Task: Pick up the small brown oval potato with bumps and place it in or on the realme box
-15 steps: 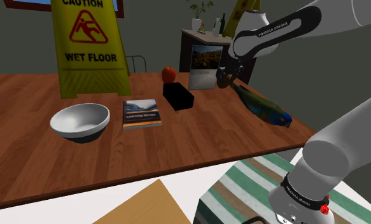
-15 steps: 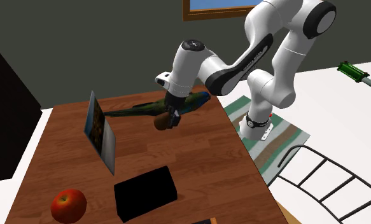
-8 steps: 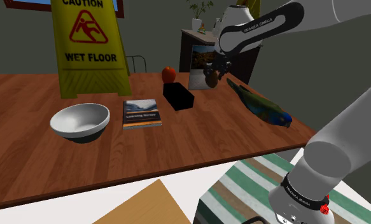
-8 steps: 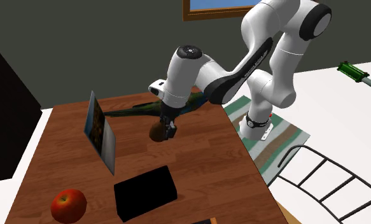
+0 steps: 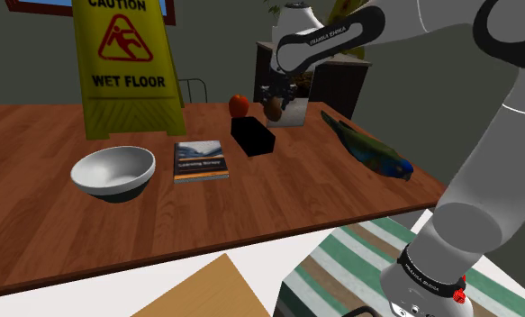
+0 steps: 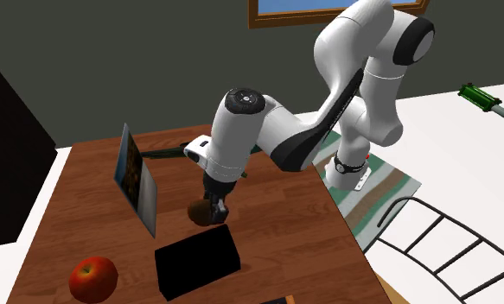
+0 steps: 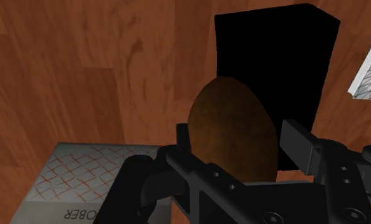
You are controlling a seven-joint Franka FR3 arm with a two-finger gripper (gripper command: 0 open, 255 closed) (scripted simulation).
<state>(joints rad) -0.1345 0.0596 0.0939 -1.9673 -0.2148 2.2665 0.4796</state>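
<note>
Brown potato (image 7: 231, 130) pinched between your fingers (image 7: 298, 145), hanging above the wooden surface (image 5: 53, 135), just right of the black box (image 5: 252, 137) in the shoulder view. Carry step in hand. Next, likely: bring it over the box, lower, release.

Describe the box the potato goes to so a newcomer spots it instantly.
Find the yellow wet floor sign on the wooden table. To its right in the shoulder view, past the book, a low box lies just in front of a red apple. Unlike its neighbours it is plain black, with no picture or print.
</note>
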